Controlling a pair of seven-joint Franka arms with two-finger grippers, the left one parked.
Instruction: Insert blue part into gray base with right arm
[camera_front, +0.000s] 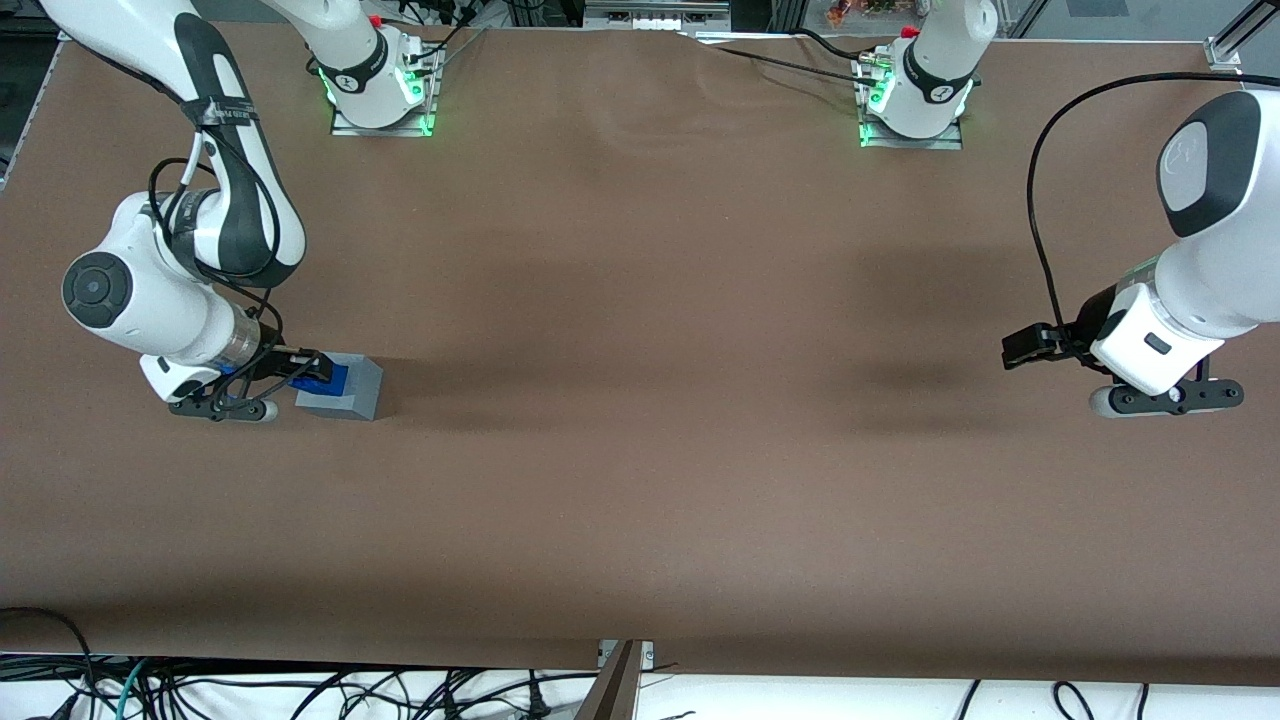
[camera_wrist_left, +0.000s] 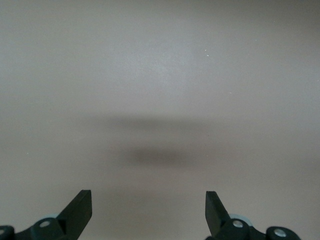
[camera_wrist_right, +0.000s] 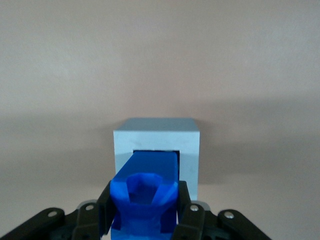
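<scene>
Right wrist view: gripper (camera_wrist_right: 144, 210) is clamped on the blue part (camera_wrist_right: 145, 195), whose lower end already sits in the socket of the gray base (camera_wrist_right: 156, 145). Best approach, imo: push straight along the socket axis w/o twisting, keep the sides parallel to the rim, let go only once seated. Blue part is glossy plastic, blocky w/ a hollow knob. Base is a matte light-gray cube, at lower left of the front view on the brown table (camera_front: 640, 300).
</scene>
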